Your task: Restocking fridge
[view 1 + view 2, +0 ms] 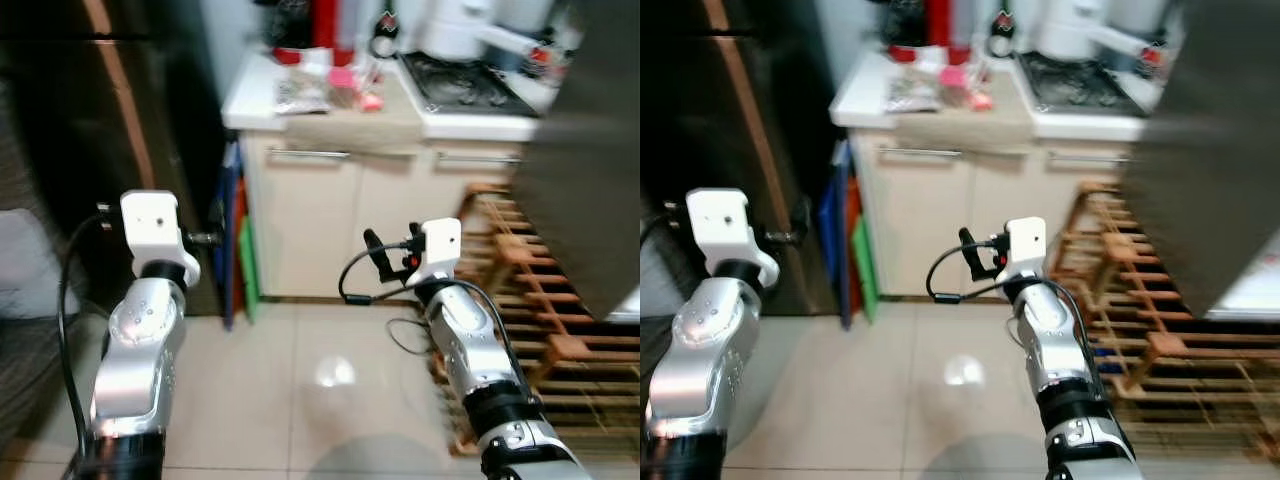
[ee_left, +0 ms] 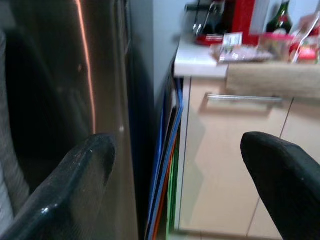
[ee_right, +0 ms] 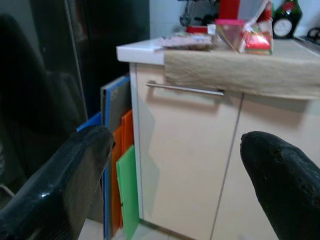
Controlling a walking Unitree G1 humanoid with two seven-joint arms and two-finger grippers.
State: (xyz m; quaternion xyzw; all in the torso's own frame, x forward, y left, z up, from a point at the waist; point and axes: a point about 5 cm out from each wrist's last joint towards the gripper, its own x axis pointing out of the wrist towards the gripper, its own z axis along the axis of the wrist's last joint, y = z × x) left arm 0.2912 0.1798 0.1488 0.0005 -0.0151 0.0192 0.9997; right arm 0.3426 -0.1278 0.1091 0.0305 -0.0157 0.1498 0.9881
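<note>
Fridge first: the tall dark fridge with its glossy door and a thin copper-coloured streak of reflected light stands shut just left of the cream kitchen cabinet, and we take that cabinet as our landmark. In the narrow gap between fridge and cabinet we see thin flat boards in blue, orange and green, standing on edge on the floor.

Our left gripper is raised in front of that gap, close to the fridge's side. Its jaws are spread wide and have hold of nothing. Our right gripper is held up in front of the cabinet's doors; its jaws are likewise wide apart with nothing between them. A black cable loops at the right wrist.

On the cabinet's white surface lie a packet with a speckled pattern, a small pink-lidded tub and a red snack bag; a red upright container and a dark bottle stand behind them. A gas hob sits on the same surface, further from the fridge, with a white kettle-like vessel behind it.

Right of the cabinet a slatted wooden rack lies on the pale tiled floor, and a large grey panel, blurred, hangs above the rack.
</note>
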